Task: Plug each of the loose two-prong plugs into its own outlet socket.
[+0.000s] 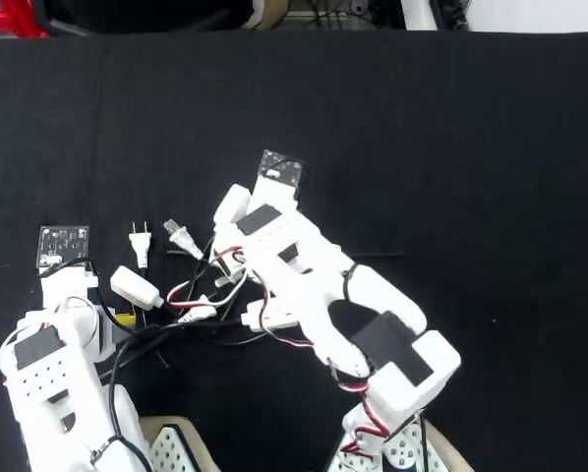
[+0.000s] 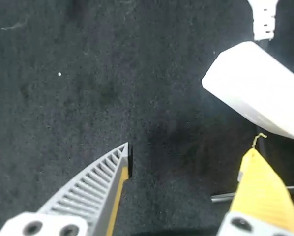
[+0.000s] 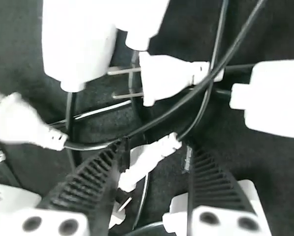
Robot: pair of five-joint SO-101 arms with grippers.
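Two loose white two-prong plugs (image 1: 139, 244) (image 1: 181, 238) lie on the black cloth left of centre. A third plug (image 1: 200, 314) lies in a tangle of black and red cables. My right gripper (image 1: 220, 275) hangs over that tangle. It is open (image 3: 156, 145), and a small white plug (image 3: 147, 158) lies between its black fingers (image 3: 90, 182). Another plug (image 3: 166, 78) points its prongs at a white socket block (image 3: 78, 44). My left gripper (image 2: 189, 150) is open over bare cloth, beside a white socket block (image 2: 257, 91) (image 1: 137, 287).
Black cables (image 3: 186, 96) cross over the plugs and run between the white blocks. A second white block (image 3: 277, 101) sits by the right gripper. The black cloth (image 1: 451, 147) stretches far behind and to the right. Both arm bases stand at the front edge.
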